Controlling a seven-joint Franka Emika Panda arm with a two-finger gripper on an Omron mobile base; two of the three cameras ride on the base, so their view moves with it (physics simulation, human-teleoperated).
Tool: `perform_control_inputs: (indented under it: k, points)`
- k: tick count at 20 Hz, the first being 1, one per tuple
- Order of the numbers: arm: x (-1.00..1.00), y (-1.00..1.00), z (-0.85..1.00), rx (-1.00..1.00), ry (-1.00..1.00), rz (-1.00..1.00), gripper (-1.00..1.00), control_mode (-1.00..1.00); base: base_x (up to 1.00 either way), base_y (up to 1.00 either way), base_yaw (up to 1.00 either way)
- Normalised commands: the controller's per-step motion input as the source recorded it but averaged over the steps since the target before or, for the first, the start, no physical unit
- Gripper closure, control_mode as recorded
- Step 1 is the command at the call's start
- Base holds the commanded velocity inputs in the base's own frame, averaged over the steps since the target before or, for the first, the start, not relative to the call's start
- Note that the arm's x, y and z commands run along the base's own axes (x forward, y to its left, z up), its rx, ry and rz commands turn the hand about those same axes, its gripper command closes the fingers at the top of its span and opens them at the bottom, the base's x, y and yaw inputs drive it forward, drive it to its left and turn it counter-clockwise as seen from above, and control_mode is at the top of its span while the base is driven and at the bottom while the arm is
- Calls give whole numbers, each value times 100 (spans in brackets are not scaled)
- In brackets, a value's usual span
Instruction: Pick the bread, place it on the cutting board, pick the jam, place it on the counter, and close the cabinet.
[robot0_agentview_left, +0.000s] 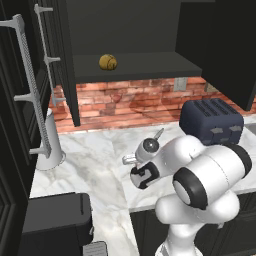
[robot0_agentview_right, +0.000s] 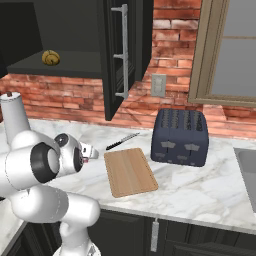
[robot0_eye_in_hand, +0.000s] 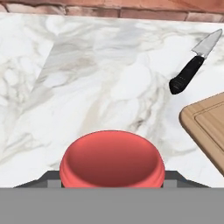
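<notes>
- The small round golden-brown bun (robot0_agentview_left: 107, 62) sits on the dark shelf (robot0_agentview_left: 150, 66) inside the open black upper wall cabinet (robot0_agentview_right: 111, 65), well above the white-grey veined marble bench (robot0_eye_in_hand: 109, 83).
- The cabinet doors stand open; their long silver bar handles (robot0_agentview_right: 122, 50) face out on the swung panels.
- The flat rectangular light-brown wooden cutting board (robot0_agentview_right: 130, 171) lies bare on the bench, just in front of the dark blue toaster (robot0_agentview_right: 180, 136).
- A black-handled knife (robot0_eye_in_hand: 190, 68) lies on the marble near the board's far corner, apart from it.
- The small squat red jar (robot0_eye_in_hand: 112, 162) sits low in the hand view, between the two dark finger tips.
- The two-finger gripper (robot0_eye_in_hand: 112, 177) has its jaws at either side of the jar, and they appear clamped on it; the contact itself is hidden at the bottom edge.
- The jar hangs over bare marble to the left of the board; whether it touches the bench cannot be told.
- A red brick wall (robot0_agentview_right: 170, 45) runs behind the bench.
- A pale grey upright cylinder (robot0_agentview_left: 49, 145) stands on the bench at the left, below an open door.
</notes>
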Motion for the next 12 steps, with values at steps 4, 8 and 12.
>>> perform_control_inputs:
  k: [4,8,12]
  points:
    - [0,0,-18,0,-4,0,100,-100,0,0,0]
    - [0,0,-14,0,-2,0,100,-100,0,0,0]
    - [0,0,-2,0,0,0,100,-100,0,0,0]
